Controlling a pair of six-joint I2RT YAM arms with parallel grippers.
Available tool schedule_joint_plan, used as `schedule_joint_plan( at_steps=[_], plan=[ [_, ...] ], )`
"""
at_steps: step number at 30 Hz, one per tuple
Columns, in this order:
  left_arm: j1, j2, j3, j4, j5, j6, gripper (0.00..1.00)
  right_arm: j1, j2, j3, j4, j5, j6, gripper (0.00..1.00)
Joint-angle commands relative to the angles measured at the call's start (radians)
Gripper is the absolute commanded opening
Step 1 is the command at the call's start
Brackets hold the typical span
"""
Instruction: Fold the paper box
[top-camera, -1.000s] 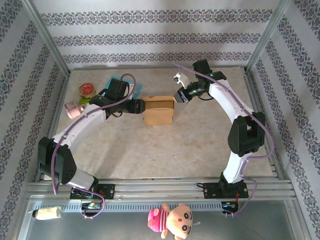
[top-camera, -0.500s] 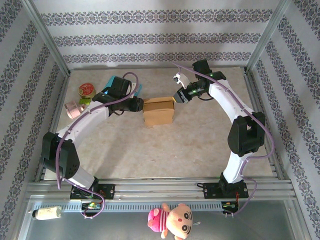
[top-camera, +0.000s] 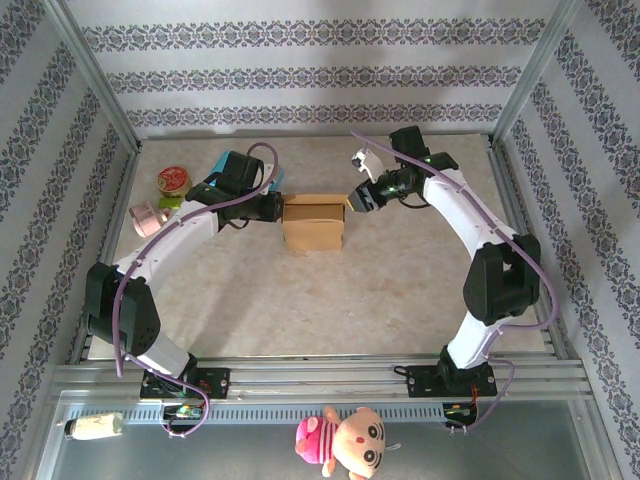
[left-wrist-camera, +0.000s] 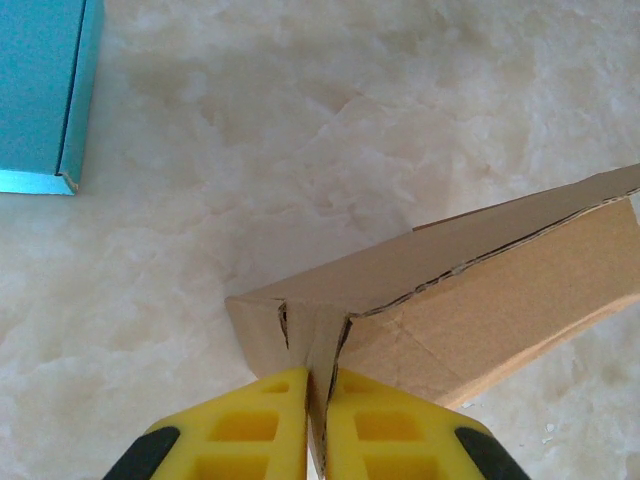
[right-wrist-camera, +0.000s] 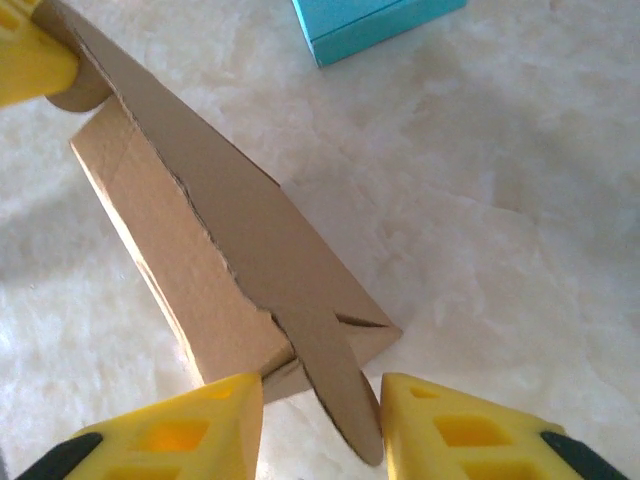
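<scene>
Two ends of the cardboard box (top-camera: 313, 222), set centrally on the table (top-camera: 400, 290), are engaged. One flap (left-wrist-camera: 315, 340) is pinched tight by the left gripper (left-wrist-camera: 317, 405). The opposite tab (right-wrist-camera: 335, 385) is straddled by the partly open right gripper (right-wrist-camera: 322, 405).

There's the plain brown cardboard box (top-camera: 313, 222) against the cream marbled tabletop (top-camera: 380, 290). The left gripper (left-wrist-camera: 317, 385) and right gripper (right-wrist-camera: 320, 390) flash bright yellow fingers. The flat turquoise box (left-wrist-camera: 40, 90) gleams, and blue-grey floral stripes band the white walls (top-camera: 300, 80).

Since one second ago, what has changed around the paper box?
The paper box shifted slightly left; the left claw, shut on its end flap, drew back with it. The right claw shifted slightly right, open around the opposite flap. The blue box stayed in place.
</scene>
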Motion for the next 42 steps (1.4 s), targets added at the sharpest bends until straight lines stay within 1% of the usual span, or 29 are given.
schedule_joint_plan(
  at_steps=[1, 3, 10, 12, 14, 17, 21, 25, 29, 31, 37, 42],
  plan=[
    [-0.011, -0.003, 0.007, 0.027, 0.024, -0.004, 0.10, -0.006, -0.029, -0.033, 0.047, 0.039, 0.037, 0.32],
    [-0.010, -0.003, 0.010, 0.026, 0.026, 0.001, 0.11, -0.007, -0.021, -0.033, 0.048, 0.027, 0.045, 0.27],
    [-0.010, -0.010, -0.003, 0.041, 0.041, -0.015, 0.10, -0.006, -0.008, -0.017, 0.052, 0.011, 0.085, 0.16],
    [-0.011, -0.014, -0.015, 0.059, 0.054, -0.025, 0.10, -0.006, 0.000, 0.005, 0.052, 0.032, 0.171, 0.16],
    [-0.011, -0.014, -0.025, 0.082, 0.073, -0.030, 0.10, -0.004, 0.018, 0.028, 0.039, 0.044, 0.259, 0.12],
    [-0.012, -0.017, -0.034, 0.096, 0.073, -0.034, 0.10, 0.008, 0.037, 0.049, 0.007, 0.039, 0.360, 0.04],
    [-0.016, -0.009, -0.031, 0.100, 0.075, -0.039, 0.10, 0.030, 0.032, 0.032, 0.034, 0.062, 0.475, 0.04],
    [-0.016, -0.006, -0.027, 0.097, 0.073, -0.035, 0.10, 0.052, 0.042, 0.052, 0.023, 0.079, 0.504, 0.05],
    [-0.018, -0.012, -0.028, 0.091, 0.060, -0.034, 0.10, 0.063, 0.048, 0.069, 0.000, 0.077, 0.543, 0.04],
    [-0.017, -0.016, -0.030, 0.089, 0.051, -0.034, 0.10, 0.069, 0.047, 0.062, -0.001, 0.070, 0.551, 0.03],
    [-0.021, -0.017, -0.032, 0.102, 0.065, -0.054, 0.10, 0.094, 0.036, -0.012, 0.003, 0.116, 0.526, 0.03],
    [-0.022, -0.017, -0.031, 0.116, 0.080, -0.095, 0.10, 0.101, 0.028, -0.059, 0.010, 0.135, 0.526, 0.02]
  ],
)
